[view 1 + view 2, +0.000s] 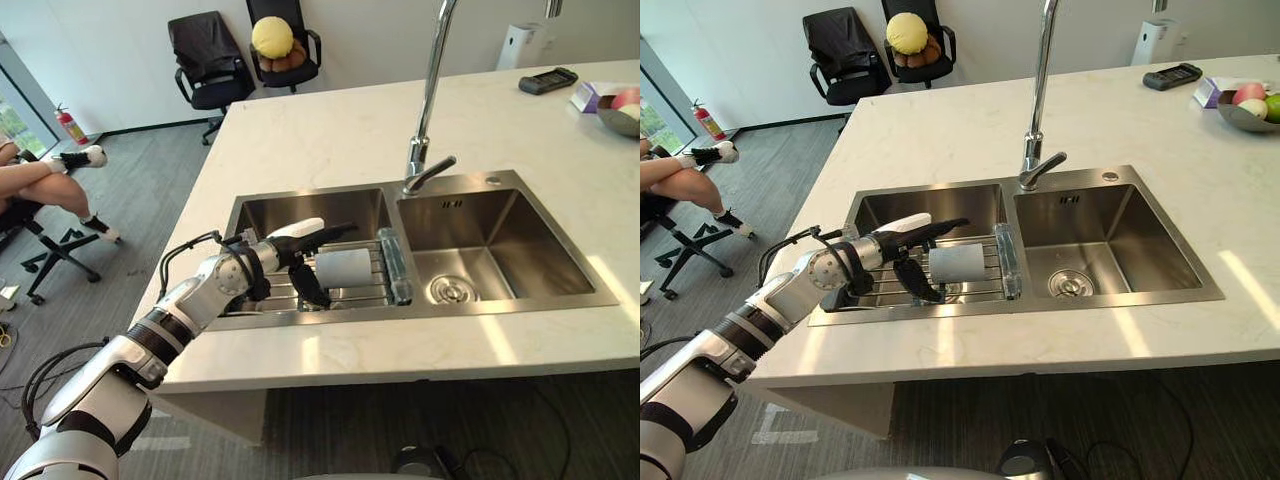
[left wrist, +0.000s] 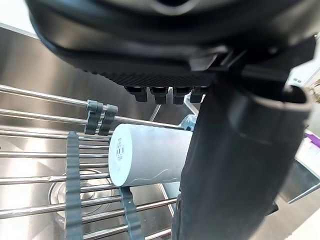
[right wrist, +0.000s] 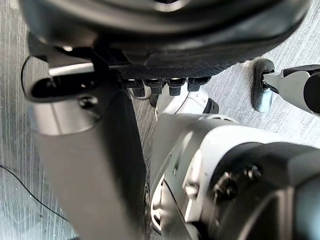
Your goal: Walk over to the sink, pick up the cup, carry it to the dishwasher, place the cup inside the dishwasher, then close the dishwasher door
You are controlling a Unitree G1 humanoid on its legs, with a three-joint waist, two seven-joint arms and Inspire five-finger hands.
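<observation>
Where the left hand (image 1: 283, 253) reaches open into the sink (image 1: 300, 210), the cup (image 1: 343, 268) lies sideways on the wire rack (image 1: 372, 296), just beyond its palm and under its straight fingers (image 1: 335, 231). The right hand (image 3: 165, 45) hangs relaxed above the floor (image 3: 15, 125).

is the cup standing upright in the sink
No, the cup lies on its side across the wire rack.
</observation>
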